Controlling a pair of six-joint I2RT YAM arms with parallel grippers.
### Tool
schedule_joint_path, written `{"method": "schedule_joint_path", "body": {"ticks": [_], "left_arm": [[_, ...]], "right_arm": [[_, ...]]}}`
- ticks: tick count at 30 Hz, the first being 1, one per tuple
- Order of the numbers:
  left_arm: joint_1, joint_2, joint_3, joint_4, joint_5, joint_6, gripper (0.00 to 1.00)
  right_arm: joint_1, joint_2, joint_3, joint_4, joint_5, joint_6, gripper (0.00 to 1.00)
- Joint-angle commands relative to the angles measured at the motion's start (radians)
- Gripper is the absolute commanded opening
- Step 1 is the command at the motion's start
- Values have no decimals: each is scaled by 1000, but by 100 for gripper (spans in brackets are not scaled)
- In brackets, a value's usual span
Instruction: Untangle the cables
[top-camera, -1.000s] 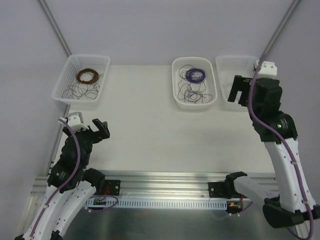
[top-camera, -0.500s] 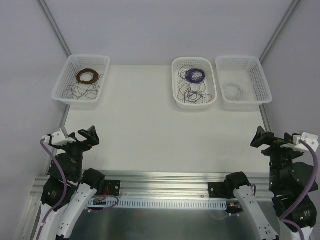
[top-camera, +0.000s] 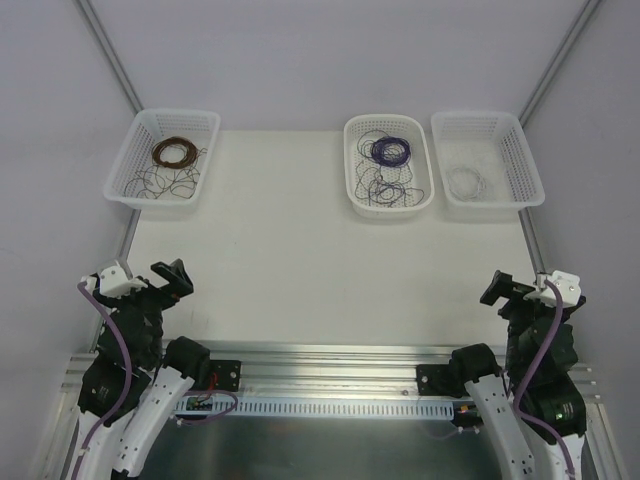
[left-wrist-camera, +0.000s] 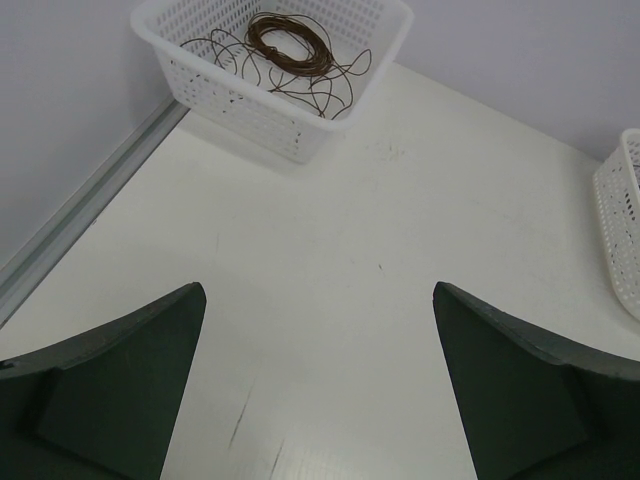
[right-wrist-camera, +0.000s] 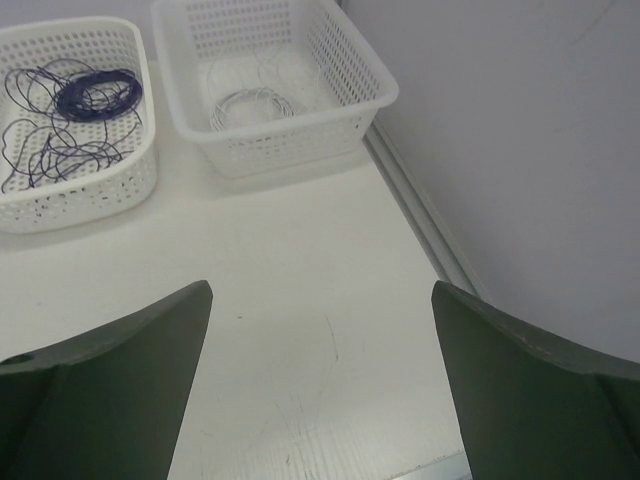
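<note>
left gripper (left-wrist-camera: 318, 290): mine, jaws spread wide, nothing between them. It hangs over the near-left corner of the white tabletop (top-camera: 300, 260).
left basket: white perforated plastic basket (top-camera: 128, 165) at the far-left edge. A neat round brown wire coil (top-camera: 173, 152) sits in its far half, with loose thin dark-brown strands (top-camera: 160, 183) sprawled in the near half.
middle basket: second white perforated basket (top-camera: 352, 160), far edge, right of centre. A neat round purple wire coil (top-camera: 391, 150) sits in its far half.
cables: tangled thin purple and dark cables (top-camera: 385, 187) in the middle basket's near half, just beside the purple coil. Neither of my grippers is near them.
right basket: third white perforated basket (top-camera: 525, 165) just beside the middle one, holding a small white wire coil (top-camera: 465, 180).
right gripper (right-wrist-camera: 322, 285): mine, jaws also wide, holding nothing, over the near-right corner.
</note>
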Motion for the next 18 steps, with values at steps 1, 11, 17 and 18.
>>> {"method": "schedule_joint_path", "body": {"ticks": [1,11,17,18], "left_arm": [[8,-166,4,-1,-18,-14,99],[9,-164,-5,5,-26,-17,99],[9,-163,-5,11,-23,-14,99],[9,-163,-6,11,-23,-14,99]], "right_arm": [[-1,-158,-43,37,37,27,97],[-1,-190,-81,63,12,27,97],[-1,-190,-86,68,4,25,97],[-1,-190,-86,69,1,27,97]]}}
